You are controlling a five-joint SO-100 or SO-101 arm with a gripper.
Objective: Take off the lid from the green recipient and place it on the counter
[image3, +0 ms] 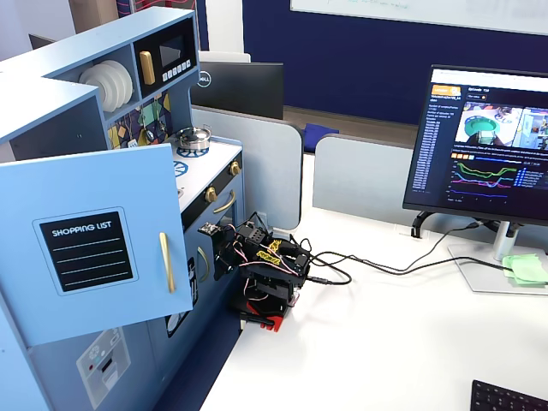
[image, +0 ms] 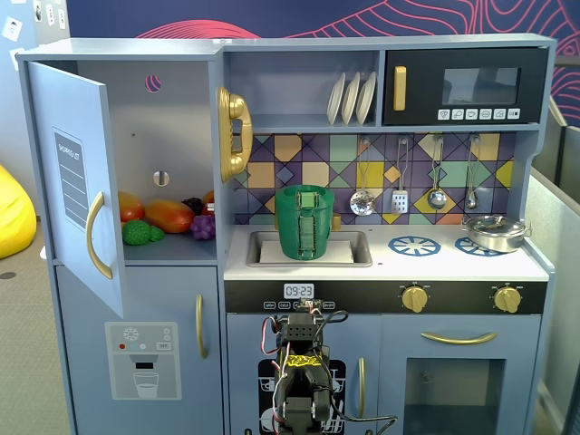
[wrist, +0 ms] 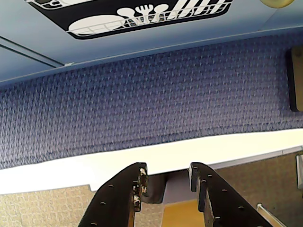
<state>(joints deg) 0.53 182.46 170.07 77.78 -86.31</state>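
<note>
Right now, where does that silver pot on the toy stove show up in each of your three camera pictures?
A fixed view, facing the kitchen: the silver pot sits on the right blue burner, at the counter's right end.
Wrist view: not in it; only carpet, the kitchen's base and the open pincer.
A fixed view, from the side: the pot is upper left, on the stovetop.
Shared landmark: the microwave's gold handle.

In a fixed view, the tall green plastic bucket-like container (image: pixel 304 224) stands in the sink basin (image: pixel 349 258) of the pale worktop (image: pixel 426 264), its flat round green lid (image: pixel 304 190) on top. The silver metal pot (image: pixel 496 232) sits far right on the worktop.
</note>
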